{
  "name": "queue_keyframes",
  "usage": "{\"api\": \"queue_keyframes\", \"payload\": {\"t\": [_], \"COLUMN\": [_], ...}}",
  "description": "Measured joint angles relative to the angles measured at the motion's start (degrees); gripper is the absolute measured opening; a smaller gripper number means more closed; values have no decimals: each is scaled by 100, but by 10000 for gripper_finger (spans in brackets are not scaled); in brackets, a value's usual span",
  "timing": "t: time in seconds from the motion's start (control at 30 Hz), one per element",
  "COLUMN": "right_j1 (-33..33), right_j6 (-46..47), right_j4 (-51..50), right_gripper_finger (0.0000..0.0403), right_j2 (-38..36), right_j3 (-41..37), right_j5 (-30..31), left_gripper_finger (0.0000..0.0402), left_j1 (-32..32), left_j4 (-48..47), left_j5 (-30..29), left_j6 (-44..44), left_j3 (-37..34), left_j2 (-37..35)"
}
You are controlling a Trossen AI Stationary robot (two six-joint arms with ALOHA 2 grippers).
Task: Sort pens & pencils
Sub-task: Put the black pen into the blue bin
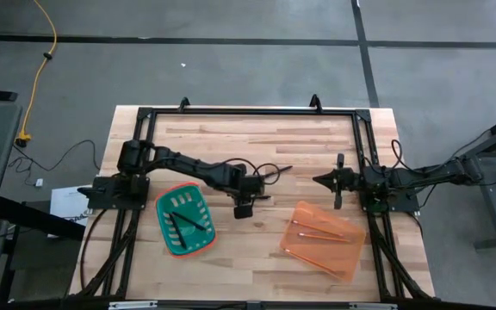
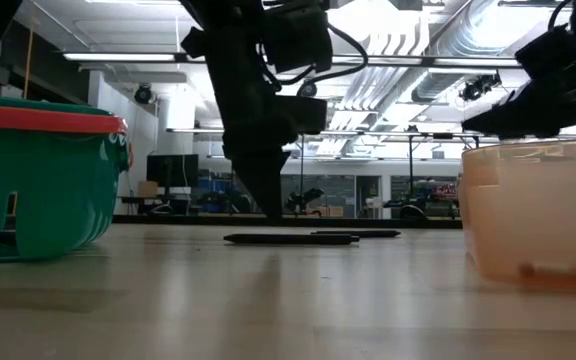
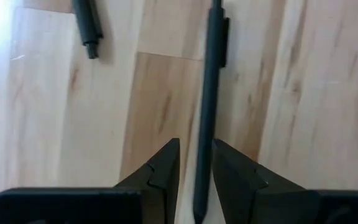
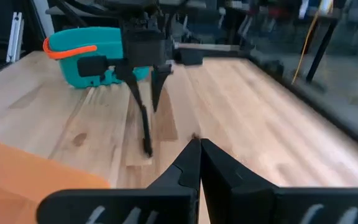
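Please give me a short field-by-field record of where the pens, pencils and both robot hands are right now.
left hand: lowered at table centre, open, fingers straddling a thin black pen lying on the wood
second loose black pen: on the table nearby
green plastic basket: holds dark pens
orange translucent tray: holds orange-tan wooden pencils
right hand: shut, empty, moving near the tray

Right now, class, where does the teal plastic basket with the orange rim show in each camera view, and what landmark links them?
High view: teal plastic basket left of centre, beside the left arm.
Low view: at the left edge.
Left wrist view: not in it.
Right wrist view: far across the table.
Shared landmark: the left gripper straddling a dark pen.
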Motion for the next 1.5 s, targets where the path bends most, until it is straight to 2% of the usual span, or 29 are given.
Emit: {"api": "queue_keyframes", "payload": {"t": [0.07, 0.27, 0.4, 0.57, 0.87, 1.03, 1.23, 1.4, 1.5], "right_j1": [-17, -17, -17, -17, -17, -17, -17, -17, -17], "right_j6": [-376, -666, -722, -696, -446, -138, -178, 14, 39], "right_j4": [72, 485, 442, 385, -1140, -1709, -1961, -1931, -1981], "right_gripper_finger": [0, 0, 0, 0, 0, 0, 0, 0, 0], "right_j2": [-11, -18, -13, -78, -527, -832, -916, -1079, -1293], "right_j3": [15, 271, 580, 1041, 1937, 2078, 2089, 2140, 2164], "right_j5": [2, 253, 250, 245, 238, 238, 238, 318, 330], "left_gripper_finger": [81, 81, 81, 81, 81, 74, 13, 28, 16], "left_j1": [-10, -4, 7, 3, 5, 3, 5, -42, -80], "left_j4": [0, 88, 208, 324, 321, 318, 316, 302, 299], "left_j5": [56, 126, 393, 394, 356, 337, 301, 293, 216], "left_j6": [1, 0, 8, 26, 22, 20, 26, 154, 177], "left_j3": [0, -10, -13, -15, -5, 2, 2, 2, 0], "left_j2": [0, 79, 175, 277, 271, 336, 336, 336, 313]}}
